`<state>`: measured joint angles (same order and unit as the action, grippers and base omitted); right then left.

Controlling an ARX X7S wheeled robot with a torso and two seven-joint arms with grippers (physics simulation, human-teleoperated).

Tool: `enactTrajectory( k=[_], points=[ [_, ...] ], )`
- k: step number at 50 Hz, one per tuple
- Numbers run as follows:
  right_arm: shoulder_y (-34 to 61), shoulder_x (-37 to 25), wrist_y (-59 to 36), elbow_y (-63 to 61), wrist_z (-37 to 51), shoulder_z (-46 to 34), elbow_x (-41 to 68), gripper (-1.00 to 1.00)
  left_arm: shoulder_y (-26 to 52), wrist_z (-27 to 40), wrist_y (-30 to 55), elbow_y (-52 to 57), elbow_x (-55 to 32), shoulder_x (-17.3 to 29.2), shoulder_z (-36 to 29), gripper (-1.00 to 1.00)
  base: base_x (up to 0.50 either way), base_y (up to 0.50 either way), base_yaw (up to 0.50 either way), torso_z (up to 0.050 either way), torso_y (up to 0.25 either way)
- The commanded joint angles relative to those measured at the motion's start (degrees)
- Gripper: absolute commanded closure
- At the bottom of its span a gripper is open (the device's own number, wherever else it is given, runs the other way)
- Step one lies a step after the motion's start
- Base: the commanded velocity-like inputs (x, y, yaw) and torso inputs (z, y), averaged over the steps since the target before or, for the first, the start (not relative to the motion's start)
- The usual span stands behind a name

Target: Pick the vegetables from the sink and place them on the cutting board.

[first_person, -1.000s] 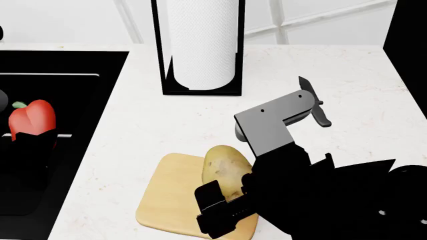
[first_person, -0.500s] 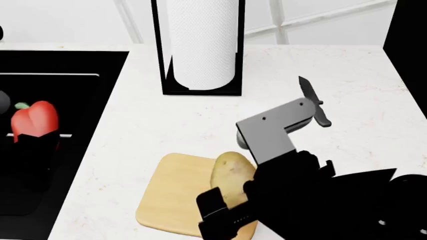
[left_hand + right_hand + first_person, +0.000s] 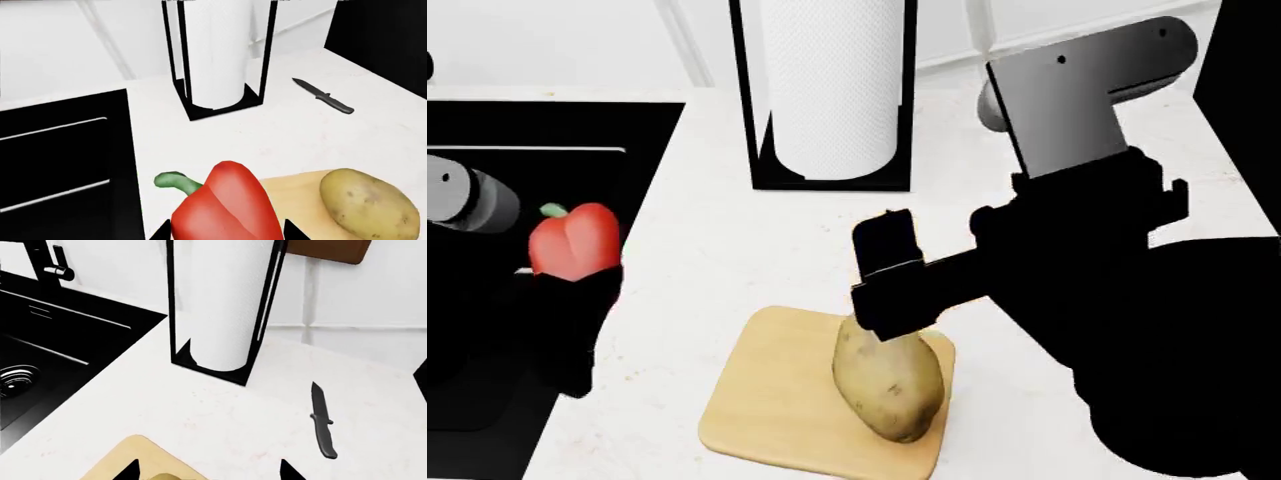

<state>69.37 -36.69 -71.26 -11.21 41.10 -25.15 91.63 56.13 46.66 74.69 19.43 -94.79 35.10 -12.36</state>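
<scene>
White speckled table (image 3: 761, 250) carries everything. Large black rectangular sink (image 3: 40, 345), chrome drain ring visible, lies beyond the left claw. Tall white paper-towel roll in black wire holder (image 3: 825, 90) stands ahead of both claws. Small light-tan wooden cutting board (image 3: 774, 400) sits below the right claw (image 3: 888, 285), jaws spread wide, empty. Oval yellowish-brown potato (image 3: 888, 385) rests on the board. Left claw (image 3: 567, 300) grips the glossy red bell pepper (image 3: 574, 240) over the sink edge. Black knife (image 3: 323, 422) lies beyond the right claw.

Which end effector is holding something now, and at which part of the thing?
The left end effector holds the pepper by its lower body. The right end effector holds nothing; the potato lies on the board.
</scene>
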Motion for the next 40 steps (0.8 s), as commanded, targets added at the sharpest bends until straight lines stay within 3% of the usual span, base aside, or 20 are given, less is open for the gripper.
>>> enactTrajectory(
  k=[1,13,19,32,40],
  points=[
    [4.2,-2.5,2.8,-1.2,4.7,5.4,3.2,-1.0,2.1,1.6,0.1,0.3,-3.5,-5.6,-4.4,1.0,0.0,0.0,0.0,0.0,0.0],
    [2.7,-4.9,4.2,-3.0,6.1,7.3,4.3,-1.0,1.0,-0.9,1.0,0.4,0.2,-10.2,-10.1,1.0,0.0,0.0,0.0,0.0,0.0],
    [2.3,-4.8,4.5,-3.1,5.9,7.0,4.0,-1.0,2.7,-5.5,0.8,-2.2,6.4,-12.4,-13.2,1.0,0.0,0.0,0.0,0.0,0.0],
    [0.6,-5.1,5.2,-3.9,5.6,7.0,4.1,-1.0,4.0,-9.9,0.0,-5.0,12.3,-14.7,-17.8,1.0,0.0,0.0,0.0,0.0,0.0],
    [-0.6,-5.9,5.6,-4.4,5.5,7.4,4.7,-1.0,2.8,-9.8,0.5,-4.8,12.7,-13.7,-19.4,1.0,0.0,0.0,0.0,0.0,0.001]
  ],
)
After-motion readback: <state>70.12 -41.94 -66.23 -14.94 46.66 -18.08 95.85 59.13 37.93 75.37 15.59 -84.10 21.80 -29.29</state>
